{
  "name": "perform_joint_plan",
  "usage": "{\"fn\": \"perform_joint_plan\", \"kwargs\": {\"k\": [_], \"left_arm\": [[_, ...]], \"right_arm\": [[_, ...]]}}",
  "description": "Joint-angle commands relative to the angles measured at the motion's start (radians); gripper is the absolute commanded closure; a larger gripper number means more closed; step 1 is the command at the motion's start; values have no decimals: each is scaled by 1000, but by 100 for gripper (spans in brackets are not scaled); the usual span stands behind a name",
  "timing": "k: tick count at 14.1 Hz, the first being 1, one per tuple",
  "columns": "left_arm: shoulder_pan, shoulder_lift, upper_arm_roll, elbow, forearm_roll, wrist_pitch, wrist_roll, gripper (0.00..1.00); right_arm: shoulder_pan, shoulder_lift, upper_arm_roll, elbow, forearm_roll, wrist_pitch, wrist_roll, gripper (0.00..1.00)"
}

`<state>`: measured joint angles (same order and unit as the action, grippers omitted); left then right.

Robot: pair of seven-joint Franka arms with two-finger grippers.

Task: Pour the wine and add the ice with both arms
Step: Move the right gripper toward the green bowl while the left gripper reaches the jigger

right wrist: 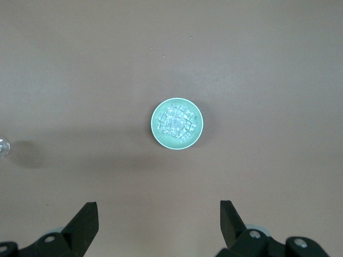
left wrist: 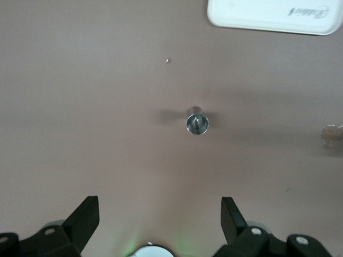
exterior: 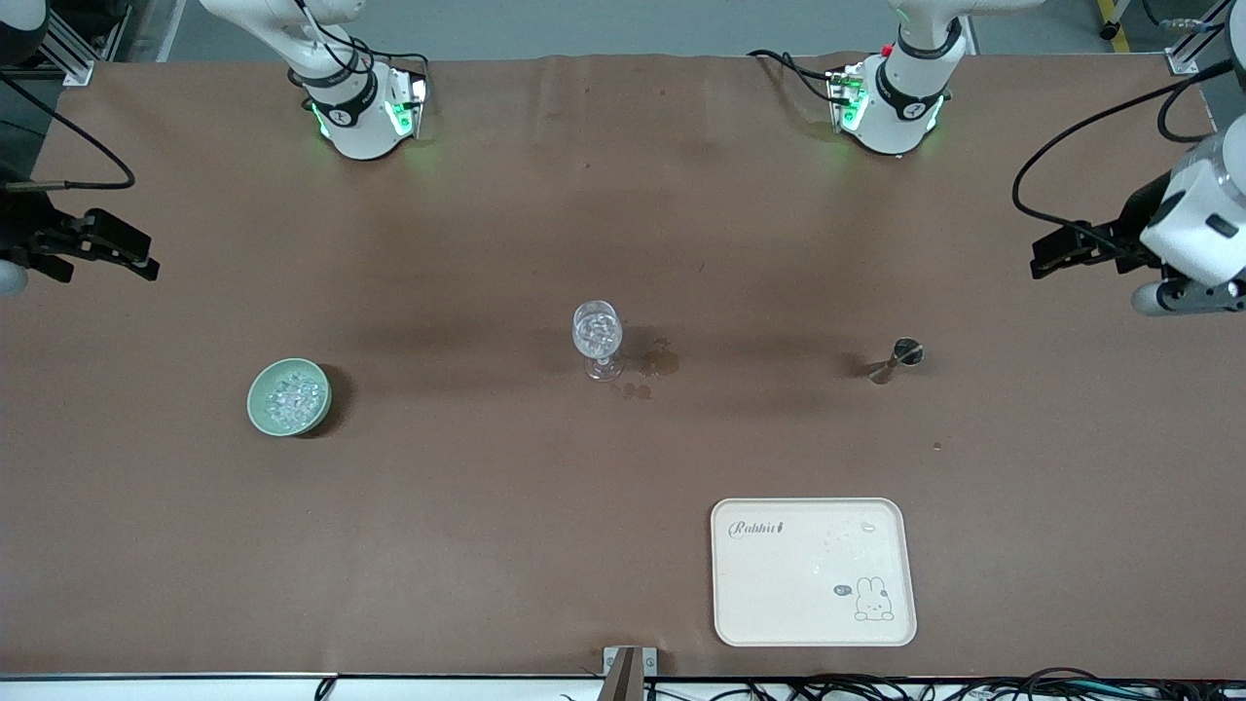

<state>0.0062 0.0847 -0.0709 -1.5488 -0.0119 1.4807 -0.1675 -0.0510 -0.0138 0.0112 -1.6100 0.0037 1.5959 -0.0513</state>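
Note:
A stemmed clear glass [exterior: 597,341] stands at mid-table with glistening lumps in it. A green bowl [exterior: 289,396] of ice [exterior: 292,397] sits toward the right arm's end. A small metal jigger [exterior: 896,360] stands toward the left arm's end. My left gripper [exterior: 1040,258] hangs open over the table's edge at its own end; in its wrist view the open gripper [left wrist: 159,214] looks down on the jigger [left wrist: 197,123]. My right gripper [exterior: 146,258] hangs open at the other end; its wrist view shows the open gripper [right wrist: 159,214] above the bowl [right wrist: 176,123]. Wine is out of view.
A cream tray [exterior: 813,571] with a rabbit drawing lies nearer the front camera than the jigger, and its edge [left wrist: 276,16] also shows in the left wrist view. Dark wet stains [exterior: 662,362] mark the brown table beside the glass.

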Motion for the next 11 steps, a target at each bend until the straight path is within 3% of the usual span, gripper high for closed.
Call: {"fn": "perform_joint_plan", "kwargs": {"k": [1,4,7,11], "left_arm": [[47,26,-1,-25,-74,-20,-116,0],[67,105,-1,-40,-151,-14,-280,0],[119,185,-1,-57,-236,26,-354,0],[218,317,-1,-71,-376,67,-357,0]], "right_arm": [[-1,-5,0,-31,12,21,-12,1],[0,-5,0,-120,10,125,-12,1],[-1,0,0,-289,10,318,-12,3],[-7,104,-2,-399,10,524,-12,11]]}}
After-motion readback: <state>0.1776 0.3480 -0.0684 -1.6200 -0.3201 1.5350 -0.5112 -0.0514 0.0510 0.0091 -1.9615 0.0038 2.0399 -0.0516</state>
